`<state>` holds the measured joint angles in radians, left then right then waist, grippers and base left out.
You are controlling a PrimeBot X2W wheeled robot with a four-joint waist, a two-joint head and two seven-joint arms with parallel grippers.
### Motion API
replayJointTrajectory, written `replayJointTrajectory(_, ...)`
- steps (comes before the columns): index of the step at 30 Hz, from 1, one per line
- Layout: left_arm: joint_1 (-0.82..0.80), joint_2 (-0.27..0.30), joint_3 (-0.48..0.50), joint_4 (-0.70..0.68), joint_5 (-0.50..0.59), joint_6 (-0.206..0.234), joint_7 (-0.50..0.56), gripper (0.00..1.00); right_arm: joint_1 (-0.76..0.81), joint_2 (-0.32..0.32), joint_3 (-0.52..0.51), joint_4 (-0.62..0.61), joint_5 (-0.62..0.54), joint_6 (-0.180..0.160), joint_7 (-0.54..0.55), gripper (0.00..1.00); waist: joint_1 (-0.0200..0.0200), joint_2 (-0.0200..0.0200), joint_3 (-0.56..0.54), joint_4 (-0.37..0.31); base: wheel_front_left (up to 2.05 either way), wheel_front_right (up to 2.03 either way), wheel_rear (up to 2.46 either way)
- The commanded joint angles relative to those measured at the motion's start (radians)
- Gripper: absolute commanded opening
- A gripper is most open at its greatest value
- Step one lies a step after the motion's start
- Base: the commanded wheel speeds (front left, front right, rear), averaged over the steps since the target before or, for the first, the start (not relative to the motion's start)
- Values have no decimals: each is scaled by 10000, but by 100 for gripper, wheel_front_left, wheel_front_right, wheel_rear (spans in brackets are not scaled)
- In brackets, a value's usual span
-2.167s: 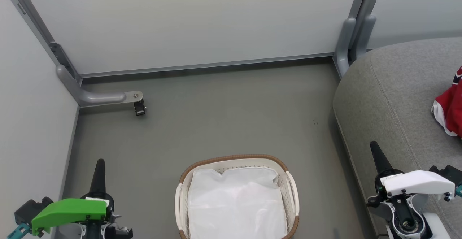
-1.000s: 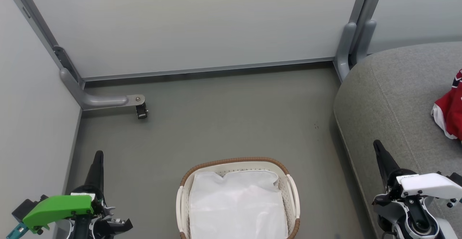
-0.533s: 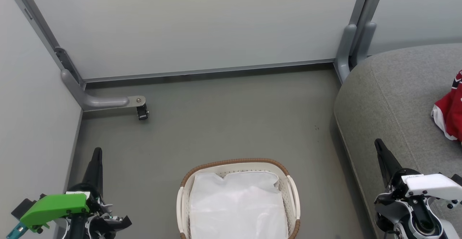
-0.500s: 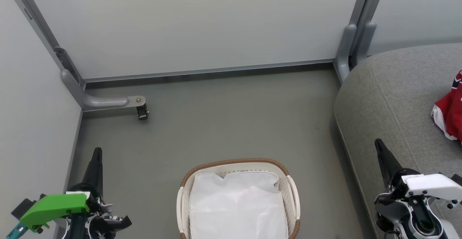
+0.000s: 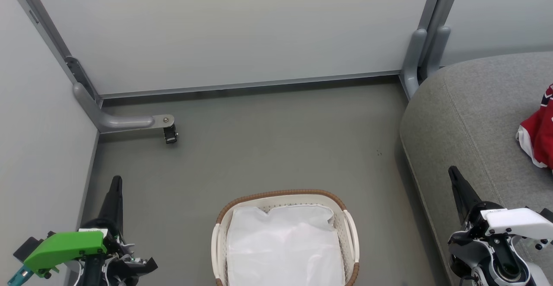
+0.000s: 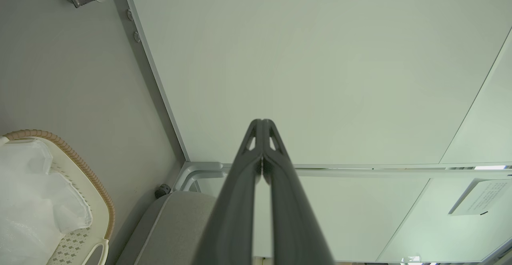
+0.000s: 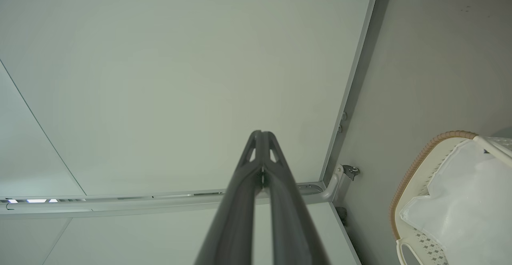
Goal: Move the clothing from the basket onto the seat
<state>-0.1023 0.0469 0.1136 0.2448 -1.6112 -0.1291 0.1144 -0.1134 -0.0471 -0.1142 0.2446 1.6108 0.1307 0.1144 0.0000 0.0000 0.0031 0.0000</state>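
The cream perforated basket with a brown woven rim stands on the floor at the bottom centre, holding a white liner cloth. Red clothing with white trim lies on the grey seat at the right edge, partly cut off. My left gripper is shut and empty at the lower left, apart from the basket. My right gripper is shut and empty at the lower right, over the seat's front edge. The basket and seat also appear in the left wrist view, the basket in the right wrist view.
Pale partition panels close off the back and left. A grey partition foot with a castor juts onto the floor at the left. A grey post stands by the seat's far corner. Grey floor lies between the basket and the panels.
The camera shifted slightly at first, then held still. Both grippers rose a little higher in the picture and stayed shut. The basket and the clothing have not moved.
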Motion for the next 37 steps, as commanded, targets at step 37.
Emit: replayJointTrajectory(37,-114,62,22,-17,-32,-28,31,0,114,-59,-15,-32,41,0,32,0,0,0,0,0,0,0,0)
